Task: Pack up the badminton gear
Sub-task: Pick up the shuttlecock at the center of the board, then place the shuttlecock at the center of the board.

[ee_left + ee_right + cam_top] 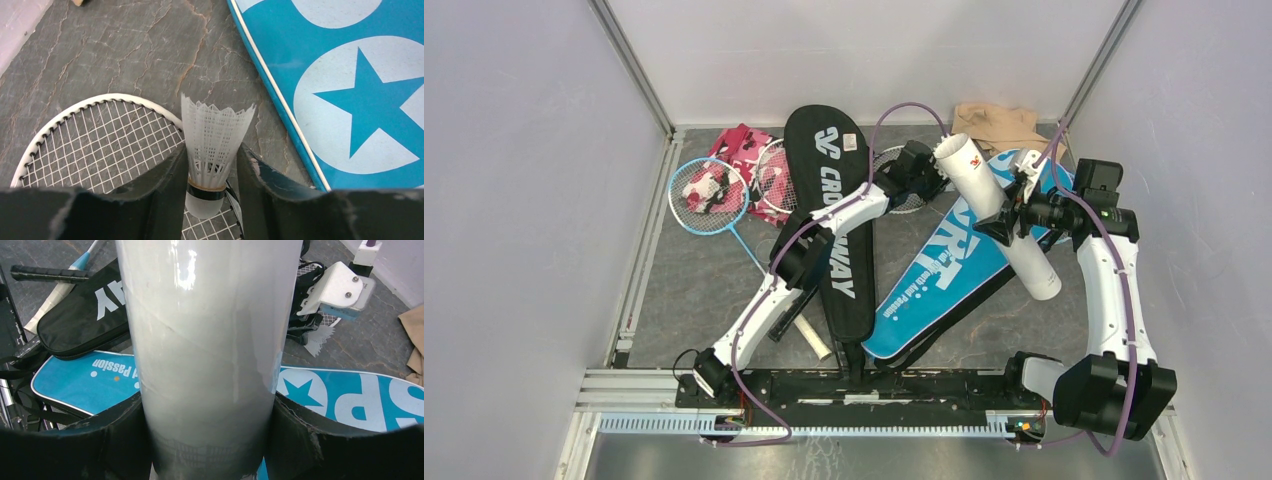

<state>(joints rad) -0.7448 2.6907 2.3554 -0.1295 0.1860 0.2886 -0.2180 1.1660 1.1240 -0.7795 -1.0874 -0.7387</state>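
1. At 12 o'clock on the table (125,50), the left gripper (212,150) has its jaws pinching a shuttlecock (216,122) low on the skirt, just above the cork band. It sits over the strings of the white-framed racket (75,145), with the blue cover (350,75) just beside it at 3 o'clock
2. Right gripper (207,402) has its jaws clamped on the white tube (207,315) mid-body, at 1 o'clock seen from above. The tube is tilted, and the upper end, nearest the left gripper, looks open
3. My read: the step is loading this shuttlecock into the tube
4. I wouldn't squeeze any harder, since the skirt will likely deform
5. Lift straight up off the strings before any sideways travel, so nothing snags
6. Turn the wrist so the cork leads, line it up with the tube bore, feed slowly
7. Hold the right arm fixed so the tube mouth is a steady target
8. Let go only once the skirt is inside the rim
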